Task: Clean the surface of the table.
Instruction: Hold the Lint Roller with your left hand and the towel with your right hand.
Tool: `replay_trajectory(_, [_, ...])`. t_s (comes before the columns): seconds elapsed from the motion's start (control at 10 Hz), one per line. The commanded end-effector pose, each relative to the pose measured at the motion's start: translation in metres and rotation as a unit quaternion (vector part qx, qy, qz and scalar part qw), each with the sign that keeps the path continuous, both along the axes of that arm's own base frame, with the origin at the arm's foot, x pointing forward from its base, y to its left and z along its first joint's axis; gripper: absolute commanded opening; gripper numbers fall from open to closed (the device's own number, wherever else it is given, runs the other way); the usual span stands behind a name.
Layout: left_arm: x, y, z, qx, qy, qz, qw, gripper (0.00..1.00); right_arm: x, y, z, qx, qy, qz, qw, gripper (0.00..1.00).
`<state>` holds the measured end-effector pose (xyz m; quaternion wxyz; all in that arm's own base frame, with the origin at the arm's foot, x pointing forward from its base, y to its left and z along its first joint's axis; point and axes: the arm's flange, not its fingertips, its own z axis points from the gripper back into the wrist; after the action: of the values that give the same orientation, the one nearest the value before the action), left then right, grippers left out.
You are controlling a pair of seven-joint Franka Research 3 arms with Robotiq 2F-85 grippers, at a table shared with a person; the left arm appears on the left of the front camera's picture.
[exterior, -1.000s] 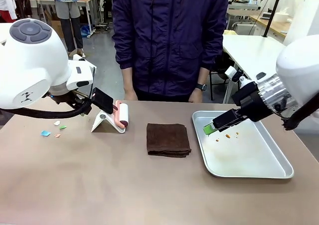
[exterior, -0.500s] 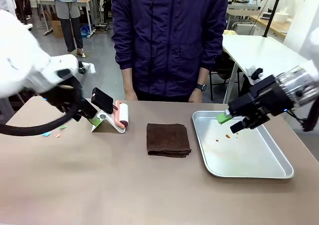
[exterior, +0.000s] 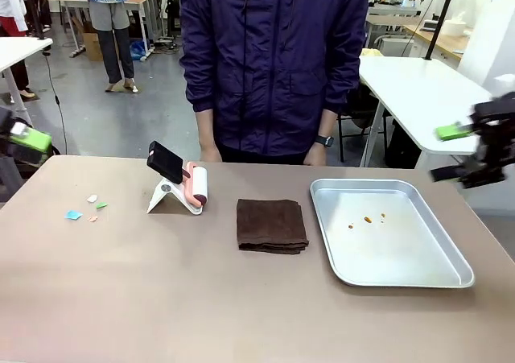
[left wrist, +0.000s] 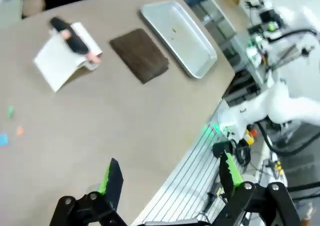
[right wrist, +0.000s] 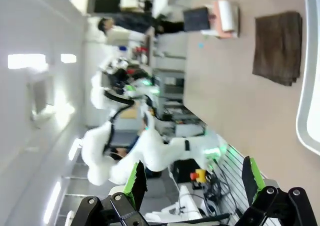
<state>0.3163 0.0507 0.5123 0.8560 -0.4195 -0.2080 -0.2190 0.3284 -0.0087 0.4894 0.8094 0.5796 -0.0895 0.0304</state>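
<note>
Off the surface [exterior: 161, 282] ends, my left pincer [left wrist: 167, 166] and right pincer [right wrist: 193, 168] gape empty; I'd grab the roller [exterior: 197, 186] handle squarely, roll over the scraps [exterior: 73, 215].

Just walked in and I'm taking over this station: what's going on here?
Nothing is held right now. The left claw and right claw hang open and empty at the ends of the table. On it lie paper scraps, a lint roller, a brown cloth and a metal tray with crumbs; a person stands opposite.
</note>
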Motion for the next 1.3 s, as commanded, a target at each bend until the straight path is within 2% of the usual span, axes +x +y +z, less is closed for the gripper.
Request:
replay_trajectory(0.0, [0.005,0.029,-0.016,-0.031,0.028,0.065,0.997,1.00,-0.035,-0.047,-0.024,0.047,-0.030,-0.062,0.997,1.00])
replay_trajectory(0.1, [0.004,0.049,-0.024,-0.069,0.045,0.098,0.992,1.00,-0.031,-0.080,-0.032,0.063,-0.020,-0.110,0.992,1.00])
replay_trajectory(0.2, [0.003,0.066,-0.032,-0.108,0.058,0.123,0.985,1.00,-0.025,-0.101,-0.042,0.055,-0.008,-0.133,0.990,1.00])
replay_trajectory(0.3, [0.009,0.073,-0.035,-0.130,0.075,0.154,0.977,1.00,-0.021,-0.117,-0.051,0.049,-0.019,-0.142,0.989,1.00])
replay_trajectory(0.5, [0.035,0.079,-0.041,-0.140,0.131,0.203,0.960,1.00,-0.026,-0.119,-0.068,0.029,-0.074,-0.133,0.988,1.00])
replay_trajectory(0.7, [0.028,0.087,-0.065,-0.168,0.161,0.233,0.944,1.00,-0.024,-0.116,-0.072,0.009,-0.071,-0.136,0.988,1.00])
replay_trajectory(0.9, [0.024,0.090,-0.077,-0.173,0.183,0.259,0.932,1.00,-0.023,-0.114,-0.072,0.005,-0.066,-0.145,0.987,1.00])
replay_trajectory(1.0, [0.022,0.098,-0.084,-0.168,0.194,0.271,0.928,1.00,-0.021,-0.115,-0.071,-0.001,-0.058,-0.158,0.986,1.00])
replay_trajectory(1.1, [0.028,0.094,-0.080,-0.161,0.180,0.241,0.940,1.00,-0.020,-0.113,-0.071,-0.008,-0.057,-0.159,0.986,1.00])
replay_trajectory(1.2, [0.028,0.094,-0.080,-0.161,0.180,0.241,0.940,1.00,-0.007,-0.132,-0.066,0.003,-0.056,-0.134,0.989,1.00])
